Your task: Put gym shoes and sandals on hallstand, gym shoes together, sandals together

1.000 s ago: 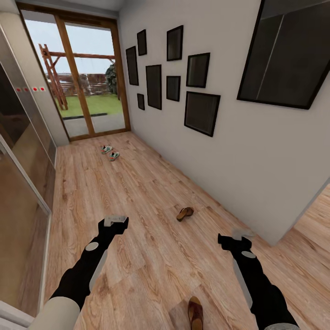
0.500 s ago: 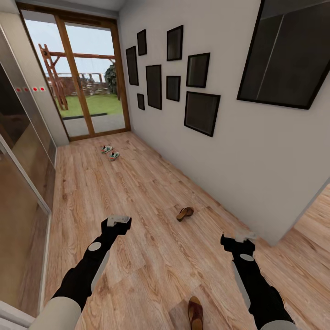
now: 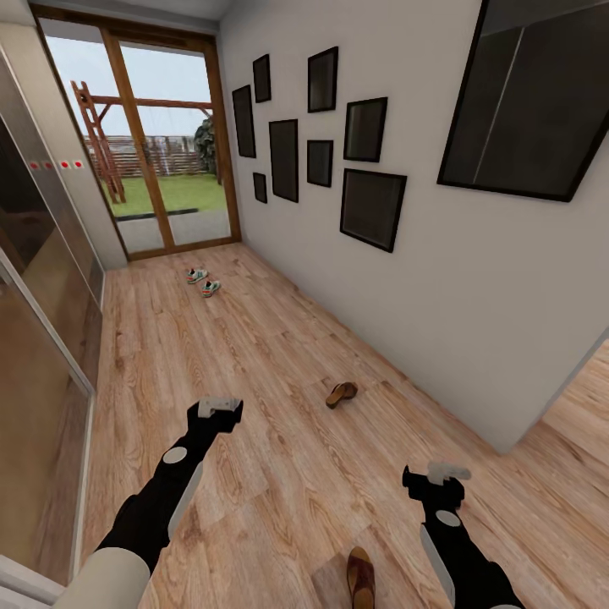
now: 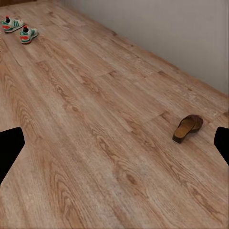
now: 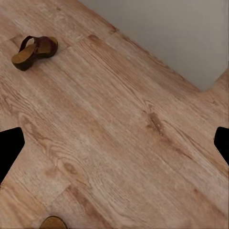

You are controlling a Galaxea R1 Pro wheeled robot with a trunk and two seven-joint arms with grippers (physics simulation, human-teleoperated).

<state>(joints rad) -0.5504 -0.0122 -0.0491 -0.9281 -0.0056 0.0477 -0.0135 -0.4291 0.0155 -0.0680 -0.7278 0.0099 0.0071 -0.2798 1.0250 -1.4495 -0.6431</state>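
Observation:
Two gym shoes, white with green stripes, lie side by side on the corridor floor far ahead, near the glass door; they also appear as gym shoes in the left wrist view. One brown sandal lies mid-floor near the right wall. A second sandal lies close in front of me. My left gripper and right gripper hover open above bare planks, holding nothing. The hallstand is out of view.
A white wall with several dark picture frames runs along the right and ends at a corner. Glossy sliding panels line the left side. A wood-framed glass door closes the far end.
My right arm has drawn back toward me, so its gripper sits lower in the head view. The left gripper shifted slightly. The shoes and sandals have not moved.

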